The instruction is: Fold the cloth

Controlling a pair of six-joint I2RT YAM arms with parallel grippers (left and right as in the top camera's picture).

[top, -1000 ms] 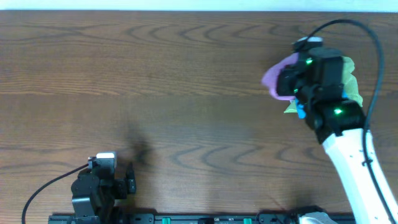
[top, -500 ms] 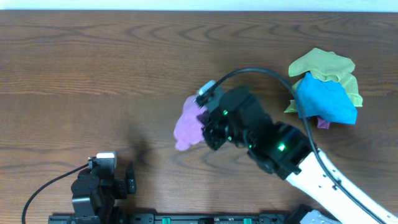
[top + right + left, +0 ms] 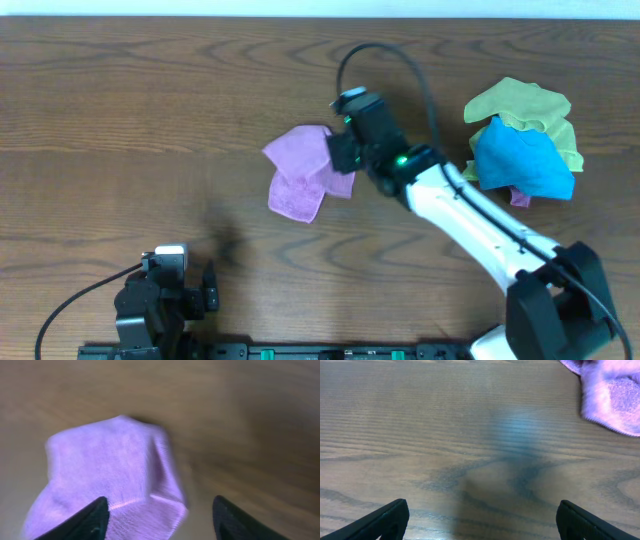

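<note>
The purple cloth (image 3: 298,178) lies crumpled on the wooden table left of centre, one corner folded over itself. My right gripper (image 3: 338,158) hovers at its right edge, jaws open, with nothing clamped. In the right wrist view the cloth (image 3: 110,465) spreads below and ahead of the open right gripper (image 3: 161,519), blurred by motion. My left gripper (image 3: 207,288) rests at the front left, far from the cloth. Its wrist view shows the left gripper (image 3: 482,519) wide open over bare wood, with the cloth (image 3: 615,390) at the top right corner.
A bright blue cloth (image 3: 525,160) sits heaped on a yellow-green cloth (image 3: 520,103) at the right of the table. A small purple scrap (image 3: 518,198) pokes out beneath them. The right arm's black cable (image 3: 400,60) arcs over the table's middle.
The right arm carried the purple cloth from the pile at the right to the middle of the table. Its jaws then opened and let the cloth drop. The left arm has not moved.
</note>
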